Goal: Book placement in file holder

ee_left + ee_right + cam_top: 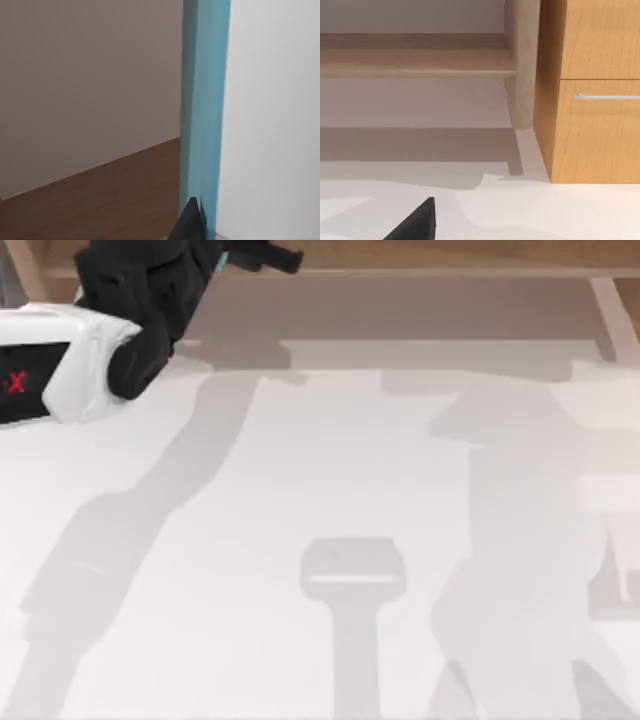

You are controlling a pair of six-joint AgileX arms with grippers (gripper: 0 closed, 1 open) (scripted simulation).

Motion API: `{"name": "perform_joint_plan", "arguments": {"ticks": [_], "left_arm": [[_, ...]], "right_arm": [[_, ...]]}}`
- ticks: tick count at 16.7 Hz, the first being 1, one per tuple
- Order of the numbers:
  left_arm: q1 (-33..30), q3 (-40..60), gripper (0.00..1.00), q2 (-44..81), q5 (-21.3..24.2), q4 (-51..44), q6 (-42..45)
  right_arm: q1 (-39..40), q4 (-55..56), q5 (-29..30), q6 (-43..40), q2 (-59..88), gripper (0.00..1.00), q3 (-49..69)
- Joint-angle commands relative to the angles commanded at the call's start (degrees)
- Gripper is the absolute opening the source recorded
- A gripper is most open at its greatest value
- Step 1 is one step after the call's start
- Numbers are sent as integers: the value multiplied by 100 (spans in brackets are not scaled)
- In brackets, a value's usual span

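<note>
The book (260, 115) shows close up in the left wrist view, with a white face and a light teal-blue edge (202, 100) standing upright. My left gripper (262, 256) is at the table's far left corner and is shut on the book; one dark fingertip (189, 222) lies against the teal edge. A sliver of teal (222, 260) shows beside the black gripper from above. A dark part of my right gripper (415, 225) hangs low over the white table. The file holder is out of view.
The white table (300, 540) carries the arms' shadows. Its far side runs back under a wooden shelf. A wooden cabinet (590, 125) with a drawer handle (607, 96) and a round wooden leg (520, 65) stand at the table's far side.
</note>
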Motion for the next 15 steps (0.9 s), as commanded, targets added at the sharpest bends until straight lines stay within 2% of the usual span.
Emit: {"name": "perform_joint_plan", "arguments": {"ticks": [4, 9, 15], "left_arm": [[570, -887, 0, -1068, 1039, -461, 1266], [1653, -2053, 0, -2210, 2310, -937, 2979], [3297, -3022, 0, -2393, 3470, -1154, 5014]], "right_arm": [[0, 0, 0, 0, 0, 100, 0], [0, 0, 0, 0, 0, 100, 0], [0, 0, 0, 0, 0, 100, 0]]}}
